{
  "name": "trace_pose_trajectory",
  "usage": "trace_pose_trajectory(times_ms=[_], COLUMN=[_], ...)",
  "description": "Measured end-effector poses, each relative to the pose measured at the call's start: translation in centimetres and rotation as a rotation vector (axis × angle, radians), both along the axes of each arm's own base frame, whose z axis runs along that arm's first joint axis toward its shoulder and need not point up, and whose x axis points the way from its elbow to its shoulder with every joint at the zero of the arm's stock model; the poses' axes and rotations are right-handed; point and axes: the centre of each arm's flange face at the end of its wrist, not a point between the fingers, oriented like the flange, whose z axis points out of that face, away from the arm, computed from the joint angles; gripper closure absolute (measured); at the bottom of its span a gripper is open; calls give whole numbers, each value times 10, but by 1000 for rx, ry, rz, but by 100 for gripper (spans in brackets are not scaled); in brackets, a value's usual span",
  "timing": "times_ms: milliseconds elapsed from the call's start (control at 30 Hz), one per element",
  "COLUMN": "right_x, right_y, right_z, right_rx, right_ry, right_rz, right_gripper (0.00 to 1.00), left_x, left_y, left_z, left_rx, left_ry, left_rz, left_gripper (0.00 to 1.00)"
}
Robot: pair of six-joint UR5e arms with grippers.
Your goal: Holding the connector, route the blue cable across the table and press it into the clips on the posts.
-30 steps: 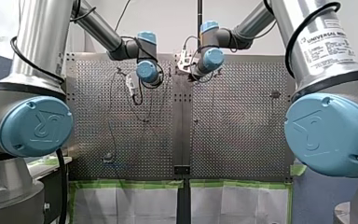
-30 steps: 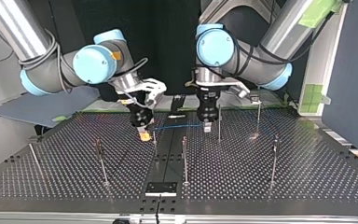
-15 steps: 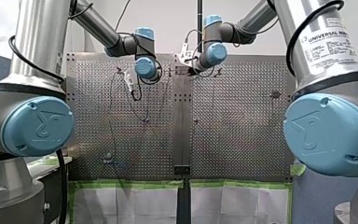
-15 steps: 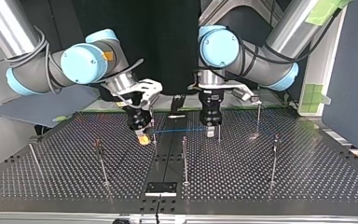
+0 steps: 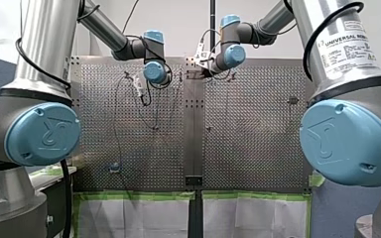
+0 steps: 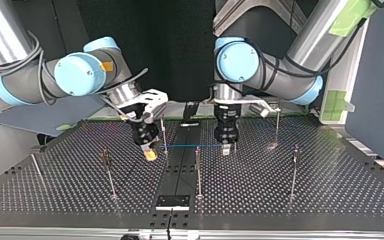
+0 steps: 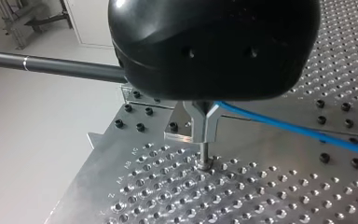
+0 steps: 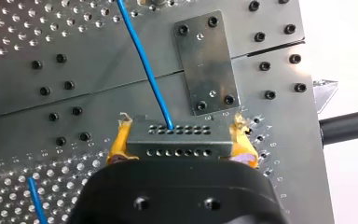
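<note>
Stretching over the shiny metal bench full of holes (image 6: 280,200), the thin blue cable (image 6: 192,146) runs sideways between both pincers. My left pincer (image 6: 226,149), black with metal fingers, pinches the cable. My right pincer (image 6: 151,154), with yellow pads, squeezes the small grey connector block (image 8: 177,142). A thin metal post (image 6: 164,131) stands just beside my left pincer, so that arm is nearer.

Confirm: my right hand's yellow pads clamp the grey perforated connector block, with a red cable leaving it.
Not red: the right wrist view shows a blue cable leaving the grey perforated connector block clamped by the yellow pads of my right hand.
</note>
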Motion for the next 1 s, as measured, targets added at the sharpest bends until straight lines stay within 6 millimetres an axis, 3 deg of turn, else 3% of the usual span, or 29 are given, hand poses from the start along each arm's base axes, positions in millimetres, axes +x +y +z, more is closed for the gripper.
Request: trace_pose_trajectory(times_ms=[300, 567, 1000], right_x=[0, 0, -17], right_y=[-1, -4, -33], right_z=[3, 7, -4], right_rx=[0, -6, 1], right_ry=[-5, -13, -9], right_rz=[1, 0, -26], right_gripper=[100, 100, 100], left_x=[9, 29, 72], left_y=[4, 3, -3], left_z=[3, 0, -19], left_rx=[-9, -15, -21], left_ry=[-27, -31, -31], left_rz=[-35, -61, -66], left_gripper=[100, 100, 100])
